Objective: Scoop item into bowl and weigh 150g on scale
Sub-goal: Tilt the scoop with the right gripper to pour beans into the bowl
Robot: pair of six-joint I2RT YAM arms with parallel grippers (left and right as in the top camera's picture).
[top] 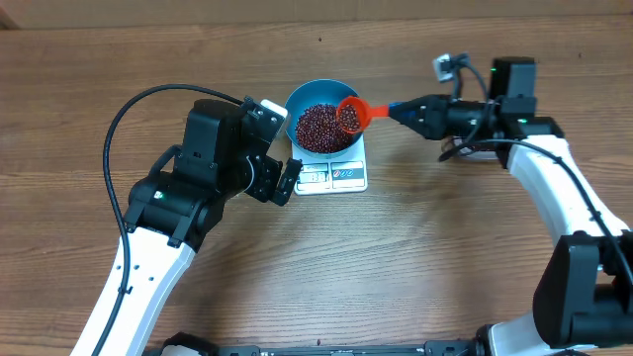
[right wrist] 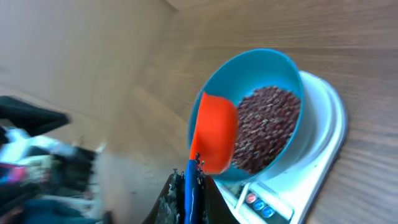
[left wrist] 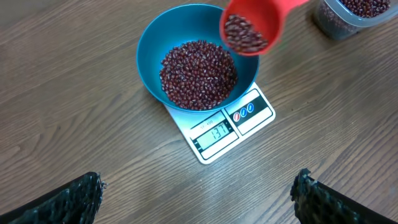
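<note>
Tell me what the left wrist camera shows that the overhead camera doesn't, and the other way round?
Only the left wrist view: the digits lit on the scale, too small to make out from overhead, and a clear tub holding more beans at the top right corner.

Only the overhead view: the left arm and right arm reaching in, and the right end effector shut on the handle of the scoop.

Both: the light blue bowl of beans on the white scale, the orange-red scoop holding beans above the bowl's rim, and the open left end effector.
</note>
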